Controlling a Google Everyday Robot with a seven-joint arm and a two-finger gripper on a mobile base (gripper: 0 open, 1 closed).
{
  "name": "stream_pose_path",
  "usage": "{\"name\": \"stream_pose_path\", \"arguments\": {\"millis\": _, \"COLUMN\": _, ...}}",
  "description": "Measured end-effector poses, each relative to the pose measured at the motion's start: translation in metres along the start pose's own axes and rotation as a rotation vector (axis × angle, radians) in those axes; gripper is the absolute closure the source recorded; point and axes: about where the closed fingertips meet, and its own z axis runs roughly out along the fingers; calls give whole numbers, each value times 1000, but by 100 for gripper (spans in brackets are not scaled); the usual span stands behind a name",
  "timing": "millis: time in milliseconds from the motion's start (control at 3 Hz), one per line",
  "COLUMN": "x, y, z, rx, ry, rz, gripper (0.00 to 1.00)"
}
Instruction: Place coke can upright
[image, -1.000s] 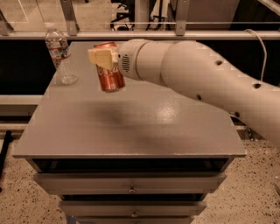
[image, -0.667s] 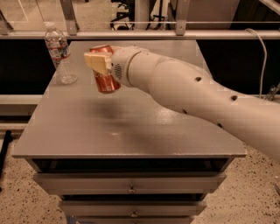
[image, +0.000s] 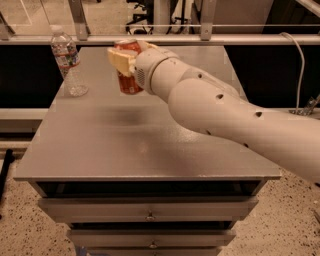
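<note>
The coke can (image: 128, 83) is red-orange with a silver top and stands nearly upright in the air above the far left-middle of the grey table (image: 150, 150). My gripper (image: 125, 56) is shut on the can, its cream fingers (image: 120, 59) clasping the can's upper half. My white arm reaches in from the right and hides the can's right side. A dark shadow lies on the table below the can.
A clear plastic water bottle (image: 67, 61) stands upright at the table's far left corner, left of the can. The table is the top of a drawer cabinet (image: 150, 216). A rail and dark gap run behind the table.
My arm has carried the can a little towards the far edge of the table, and the can has turned more upright. The water bottle has not moved.
</note>
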Motion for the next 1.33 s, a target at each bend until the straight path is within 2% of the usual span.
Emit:
{"name": "stream_pose_path", "arguments": {"millis": 333, "x": 8, "y": 3, "z": 3, "rx": -40, "ry": 34, "rz": -23, "gripper": 100}}
{"name": "stream_pose_path", "arguments": {"millis": 667, "x": 18, "y": -9, "z": 0, "rx": -89, "ry": 47, "rz": -153, "gripper": 100}}
{"name": "stream_pose_path", "arguments": {"millis": 1000, "x": 42, "y": -53, "z": -18, "rx": -122, "ry": 77, "rz": -250, "gripper": 100}}
{"name": "stream_pose_path", "arguments": {"millis": 1333, "x": 51, "y": -45, "z": -29, "rx": -200, "ry": 85, "rz": -292, "gripper": 100}}
